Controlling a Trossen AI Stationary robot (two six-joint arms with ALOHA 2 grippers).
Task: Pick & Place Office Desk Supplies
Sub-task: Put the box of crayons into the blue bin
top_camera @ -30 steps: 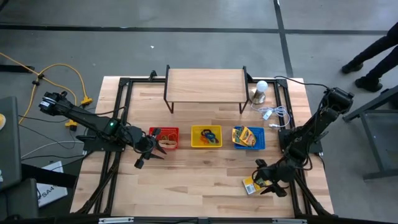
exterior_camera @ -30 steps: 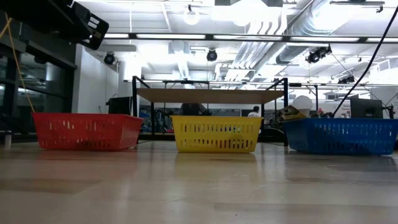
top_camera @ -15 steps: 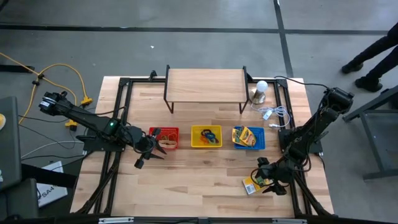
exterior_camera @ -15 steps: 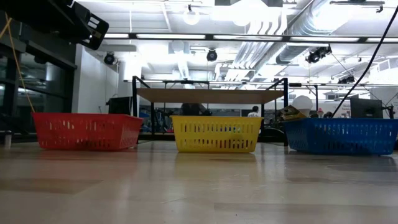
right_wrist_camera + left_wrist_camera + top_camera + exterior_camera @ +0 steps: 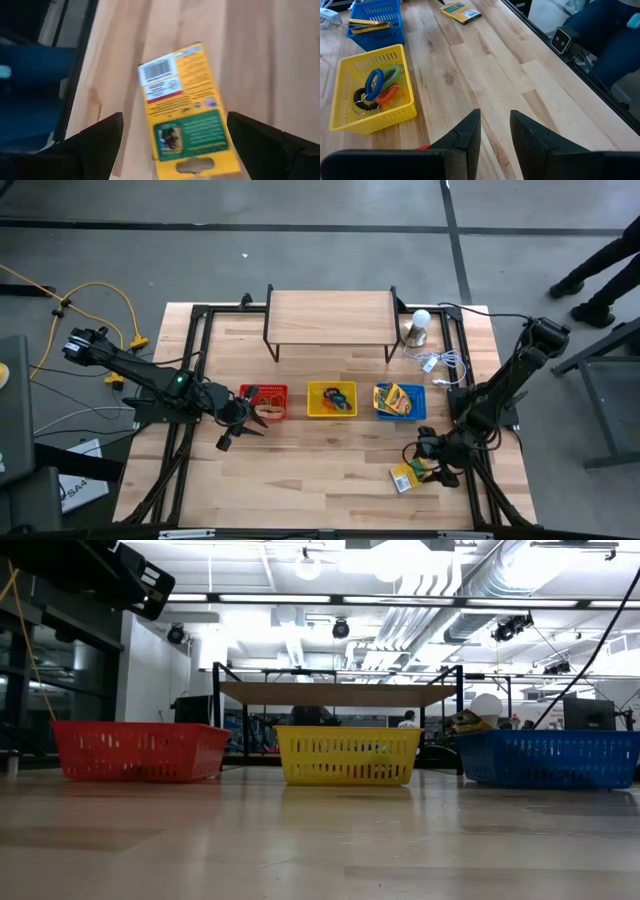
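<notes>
The right end effector [image 5: 424, 469] is hanging with its fingers spread wide and grasping nothing, and the flat yellow-and-green cardboard crayon box [image 5: 183, 107] is lying on the wooden desk [image 5: 320, 470] between and just in front of those fingers. The box is lying flat and turned at an angle to the fingers, so I judge that they may close on a corner and push it away, or slide over its thin edge. The blue plastic basket [image 5: 400, 401] already holding crayon boxes is standing well behind this end effector with nothing visible between, while the left end effector [image 5: 495, 129], slightly parted and empty, is waiting near the red plastic basket.
</notes>
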